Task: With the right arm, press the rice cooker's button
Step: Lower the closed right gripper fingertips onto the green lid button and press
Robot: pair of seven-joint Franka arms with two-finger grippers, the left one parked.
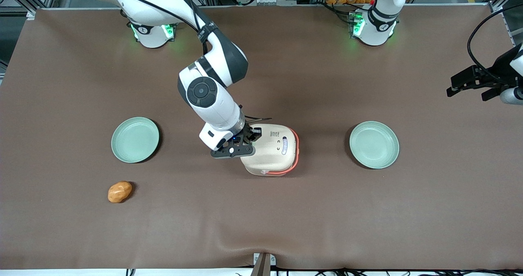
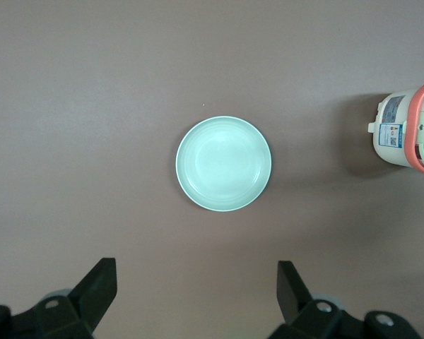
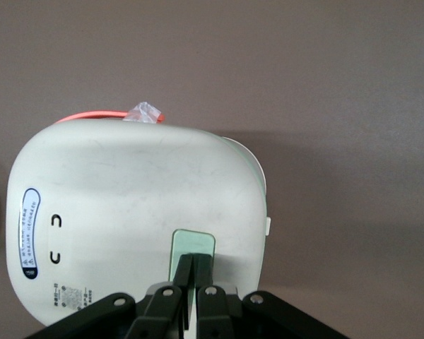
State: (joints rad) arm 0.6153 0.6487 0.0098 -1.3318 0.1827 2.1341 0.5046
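front view gives me a brown table cloth (image 1: 286, 218) edged by metal framing. the rice cooker (image 1: 273, 149) sits mid-table between 2 plates (image 1: 135, 139), lid down, its handle toward the parked arm's end. my gripper (image 3: 192, 272) is clenched, fingertips on the pale green button (image 3: 193, 247).

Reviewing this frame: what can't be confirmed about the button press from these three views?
- Contact: in the right wrist view the shut hand overlaps the pale green button on the rice cooker; whether it is pushed in is not visible.
- Front view: the hand covers the button.
- Left wrist view: the rice cooker is cut off by the frame edge.
- Lid label: print too small.
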